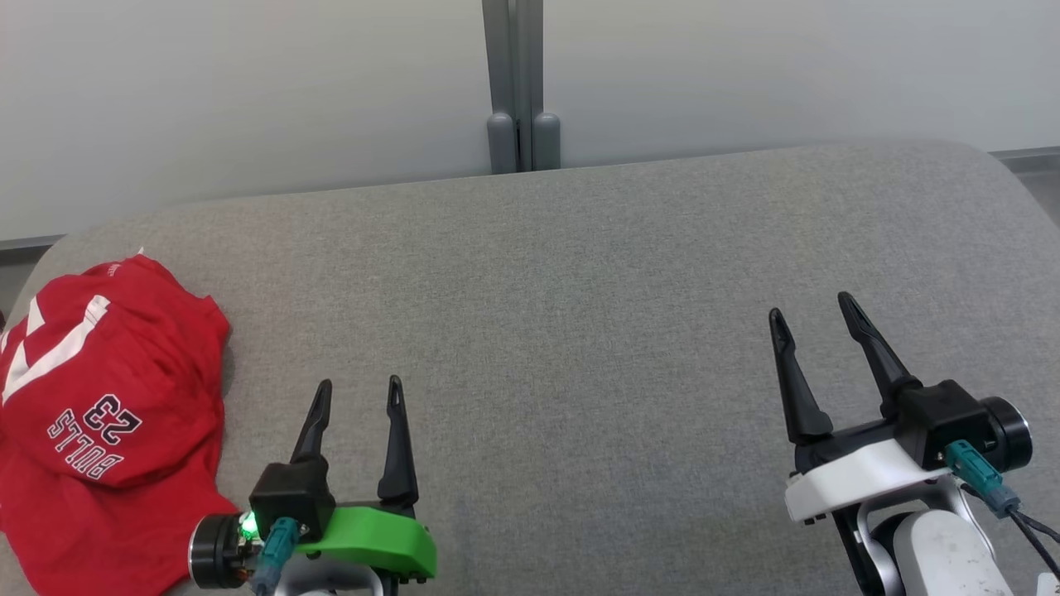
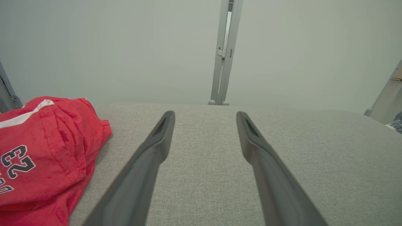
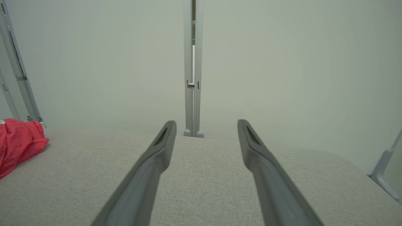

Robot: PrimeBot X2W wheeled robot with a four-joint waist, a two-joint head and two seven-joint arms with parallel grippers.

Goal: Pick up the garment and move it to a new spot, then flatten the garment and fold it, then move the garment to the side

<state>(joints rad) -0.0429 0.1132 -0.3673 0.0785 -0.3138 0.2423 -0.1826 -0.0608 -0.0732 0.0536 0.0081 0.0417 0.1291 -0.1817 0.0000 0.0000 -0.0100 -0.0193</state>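
The garment (image 1: pixel 108 414) is a red jersey with white stripes and the number 23, lying crumpled at the left end of the grey cushioned surface (image 1: pixel 580 331). It also lies at the left in the left wrist view as the garment (image 2: pixel 44 153), and far left in the right wrist view as the garment (image 3: pixel 17 142). My left gripper (image 1: pixel 358 393) is open and empty, just right of the garment and apart from it. My right gripper (image 1: pixel 811 308) is open and empty, hovering over the bare right part of the surface.
Behind the surface stands a pale wall with a grey vertical post (image 1: pixel 517 83) at the middle. The surface's rounded far edge runs across the back. More grey frame legs (image 3: pixel 19 69) stand at the left in the right wrist view.
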